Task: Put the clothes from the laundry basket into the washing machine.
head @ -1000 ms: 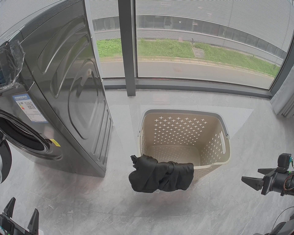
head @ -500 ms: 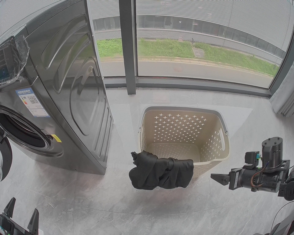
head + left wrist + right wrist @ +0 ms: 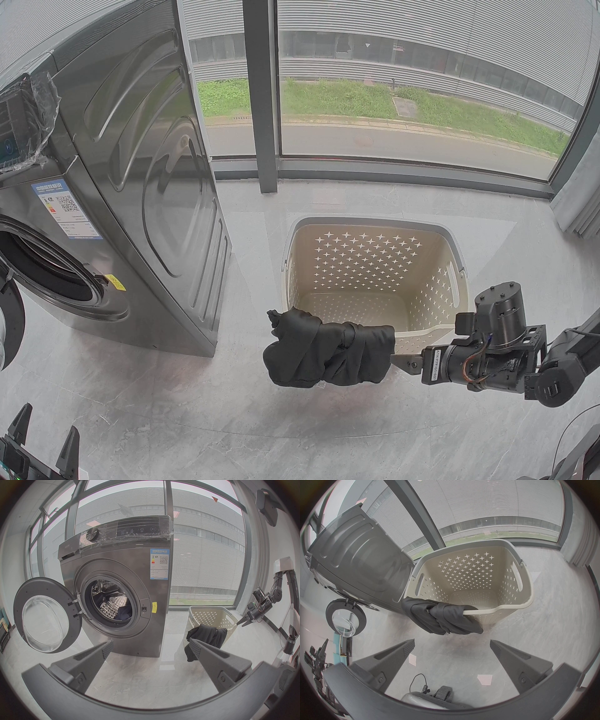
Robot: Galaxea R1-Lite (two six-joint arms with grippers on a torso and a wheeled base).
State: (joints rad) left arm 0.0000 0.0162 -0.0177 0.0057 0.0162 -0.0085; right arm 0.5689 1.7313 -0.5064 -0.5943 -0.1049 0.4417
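A black garment point(image 3: 325, 356) hangs over the near rim of the beige laundry basket point(image 3: 459, 275), which otherwise looks bare inside. My right gripper point(image 3: 403, 362) is open, level with the garment's right end and just short of it. In the right wrist view the garment point(image 3: 443, 617) hangs ahead of the open right gripper point(image 3: 451, 655), with the basket point(image 3: 518, 602) behind. My left gripper point(image 3: 44, 437) is open and low at the near left. The left gripper point(image 3: 150, 655) faces the washing machine point(image 3: 125, 589), whose door point(image 3: 47, 614) stands open; dark cloth point(image 3: 125, 612) lies in the drum.
The grey washing machine point(image 3: 125, 187) stands left of the basket with a strip of floor between them. A window wall point(image 3: 400, 94) runs behind, and a curtain point(image 3: 578, 206) hangs at the far right. Bare tiled floor point(image 3: 250, 425) spreads in front.
My right arm has swung left from the view's right edge, bringing its gripper up to the garment's right end. The left gripper, basket and garment have stayed put.
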